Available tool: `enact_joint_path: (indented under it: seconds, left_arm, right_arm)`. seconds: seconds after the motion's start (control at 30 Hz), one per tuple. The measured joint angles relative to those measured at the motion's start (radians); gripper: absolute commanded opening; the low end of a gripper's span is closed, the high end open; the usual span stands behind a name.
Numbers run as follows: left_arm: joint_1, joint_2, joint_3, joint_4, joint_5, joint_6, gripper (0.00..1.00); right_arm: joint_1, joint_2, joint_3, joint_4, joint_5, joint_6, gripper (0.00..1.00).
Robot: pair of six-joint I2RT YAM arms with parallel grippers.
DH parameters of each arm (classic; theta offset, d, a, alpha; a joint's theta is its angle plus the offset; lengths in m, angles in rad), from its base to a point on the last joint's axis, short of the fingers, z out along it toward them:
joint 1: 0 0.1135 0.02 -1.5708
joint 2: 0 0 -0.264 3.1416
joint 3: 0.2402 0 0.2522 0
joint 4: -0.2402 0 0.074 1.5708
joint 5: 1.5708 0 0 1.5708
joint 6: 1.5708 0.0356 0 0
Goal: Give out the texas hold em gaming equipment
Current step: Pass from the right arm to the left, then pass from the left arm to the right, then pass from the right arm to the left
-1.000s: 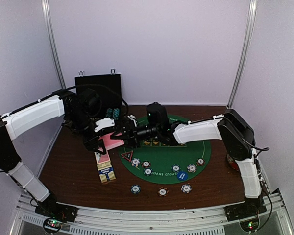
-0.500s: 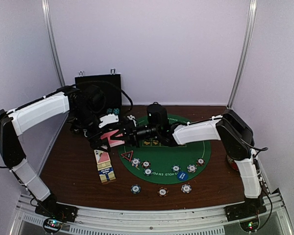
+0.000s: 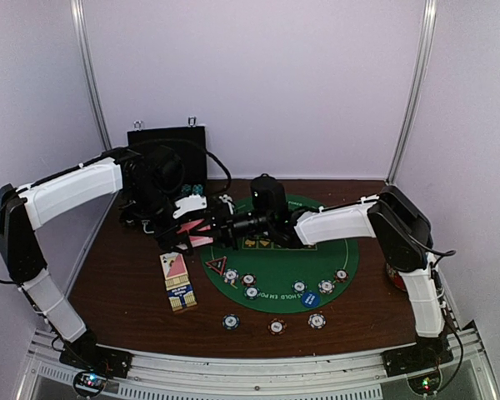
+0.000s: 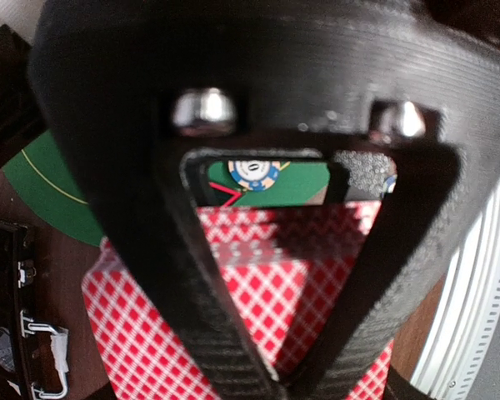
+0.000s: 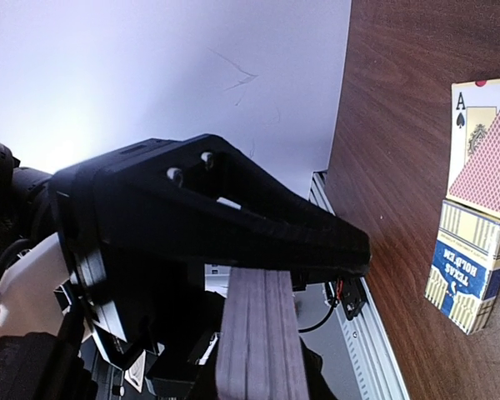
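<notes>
Card deck: the pink-backed deck [image 3: 197, 233] is held in the air over the left edge of the green felt mat [image 3: 350, 258], between the two arms; in the left wrist view its diamond-patterned back [image 4: 258, 300] fills the space behind the fingers.
Right gripper: the right gripper [image 5: 258, 275] pinches the deck by its edge, the stacked card edges [image 5: 262, 333] showing plainly below its fingers.
Left gripper: the left gripper [image 3: 177, 236] sits against the deck from the other side; it is still open, not clamped on the cards.
Chips: poker chips [image 3: 315, 319] lie scattered on the mat and on the tabletop [image 3: 117, 283] near its front edge, with a blue disc button [image 3: 309, 298] among them.
Card box: the box [image 3: 178, 286] lies on the tabletop left of the mat.
Step in hand: probably peeling a card off the deck to deal.
Next move: one gripper must hold the deck steady while the other draws a single card clear without dragging others.
</notes>
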Motion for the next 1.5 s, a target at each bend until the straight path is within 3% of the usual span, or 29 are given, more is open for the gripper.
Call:
enact_joint_path:
  seconds: [0.17, 0.33, 0.5, 0.57, 0.63, 0.73, 0.9, 0.97, 1.2, 1.5]
  left_arm:
    - [0.0, -0.001, -0.015, 0.026, -0.012, -0.001, 0.45]
    - [-0.002, -0.001, -0.024, 0.044, -0.02, 0.001, 0.39]
    - [-0.002, -0.006, -0.029, 0.069, -0.027, 0.001, 0.35]
    - [-0.002, -0.009, -0.034, 0.072, -0.027, 0.001, 0.34]
    - [-0.003, -0.011, -0.042, 0.077, -0.028, 0.005, 0.35]
    - [-0.006, -0.011, -0.052, 0.081, -0.028, 0.012, 0.44]
    - [-0.008, -0.021, -0.06, 0.087, -0.036, 0.026, 0.87]
    - [-0.008, -0.021, -0.061, 0.088, -0.041, 0.035, 0.97]
    - [-0.012, -0.021, -0.059, 0.087, -0.055, 0.023, 0.97]
    - [-0.016, -0.021, -0.037, 0.089, -0.048, 0.007, 0.81]
  right_arm:
    - [-0.002, 0.0, 0.0, -0.033, 0.016, -0.039, 0.18]
    - [-0.002, -0.008, 0.0, -0.083, 0.021, -0.078, 0.48]
    - [-0.002, -0.011, 0.0, -0.141, 0.023, -0.111, 0.54]
    - [-0.002, -0.011, 0.002, -0.156, 0.023, -0.116, 0.49]
    - [-0.002, -0.011, 0.008, -0.166, 0.022, -0.117, 0.39]
    - [-0.002, -0.011, 0.027, -0.171, 0.02, -0.117, 0.2]
    - [0.0, -0.011, 0.032, -0.156, 0.01, -0.098, 0.04]
    - [0.003, -0.011, 0.033, -0.154, 0.009, -0.094, 0.0]
    - [0.003, -0.011, 0.033, -0.158, 0.008, -0.083, 0.0]
    - [0.005, -0.011, 0.035, -0.19, 0.007, -0.101, 0.0]
